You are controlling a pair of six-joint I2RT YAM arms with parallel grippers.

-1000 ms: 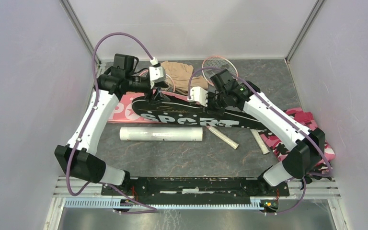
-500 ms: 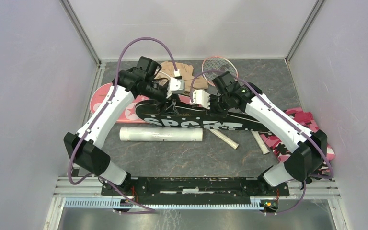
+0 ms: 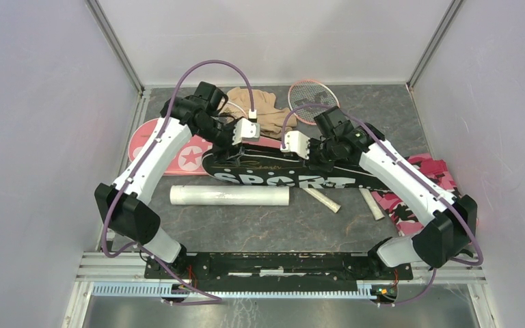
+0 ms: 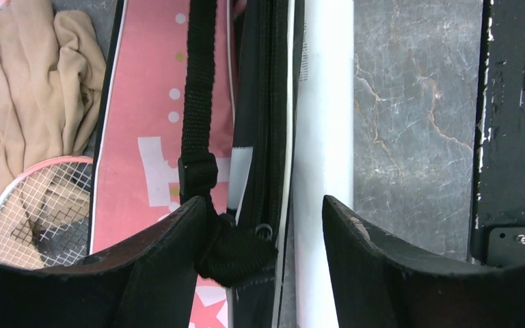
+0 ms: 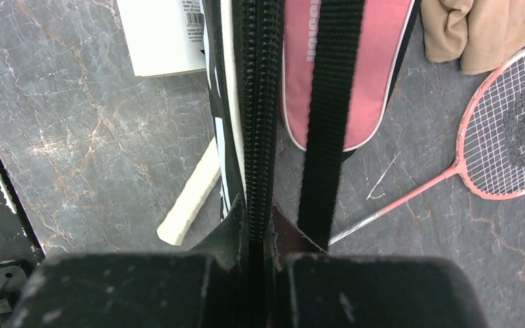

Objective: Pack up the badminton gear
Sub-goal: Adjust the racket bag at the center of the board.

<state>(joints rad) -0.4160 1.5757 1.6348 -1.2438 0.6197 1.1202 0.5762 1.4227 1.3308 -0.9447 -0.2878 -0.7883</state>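
Enclosed work cell, seen from above. A dark grey, marble-veined tabletop (image 3: 260, 229) forms the base. Plain pale panels make up the back wall (image 3: 273, 34), left wall (image 3: 34, 137) and right wall (image 3: 499, 102), joined at the rear corners by aluminium posts (image 3: 114, 44). A slotted aluminium rail (image 3: 468, 273) borders the near edge. Lighting is even and diffuse, with soft shadows.

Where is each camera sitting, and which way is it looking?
Top external: high behind the arms, looking down on the grey marbled table; the white left arm, right arm and black base rail show.
Left wrist: on the left arm, looking down past the open left end effector at the black racket-shaped fabric cover and long white tube.
Right wrist: on the right arm, looking down past the right end effector, shut on that cover's zip edge.
Shared: both wrist views show the pink racket-shaped cover and crumpled tan cloth.
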